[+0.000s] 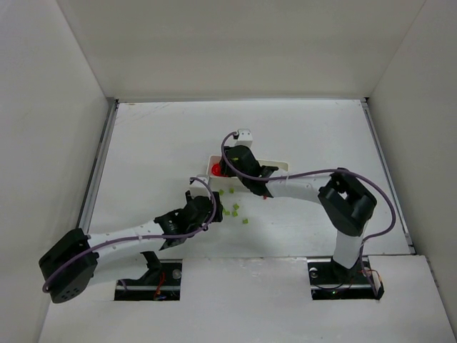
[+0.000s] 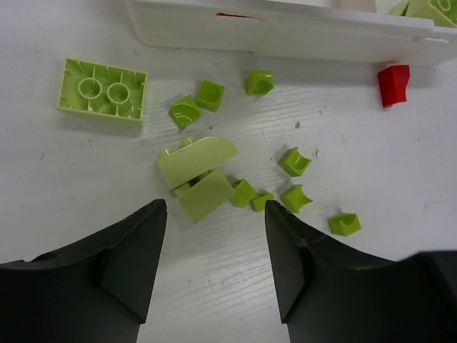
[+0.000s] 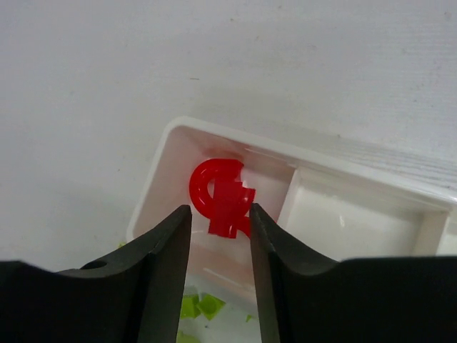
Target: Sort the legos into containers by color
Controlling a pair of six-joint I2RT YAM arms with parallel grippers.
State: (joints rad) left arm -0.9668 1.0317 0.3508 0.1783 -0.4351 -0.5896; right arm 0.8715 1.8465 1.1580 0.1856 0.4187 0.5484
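Observation:
The white tray (image 1: 280, 166) lies mid-table. My right gripper (image 1: 227, 166) hovers over its left compartment (image 3: 168, 193), jaws open (image 3: 219, 209). Red legos (image 3: 223, 196), a ring and a small brick, lie in that compartment just past the fingertips. The middle compartment (image 3: 357, 229) looks bare. My left gripper (image 1: 210, 209) is open and empty (image 2: 214, 211) low over the table. Ahead of it lie several lime-green legos (image 2: 196, 175), a large upside-down green brick (image 2: 102, 88) and one red brick (image 2: 394, 84) beside the tray wall (image 2: 285, 32).
Green legos (image 1: 234, 209) are scattered on the table in front of the tray, between the two arms. Some green pieces (image 2: 435, 7) sit inside the tray at the left wrist view's top right. White walls enclose the table on three sides.

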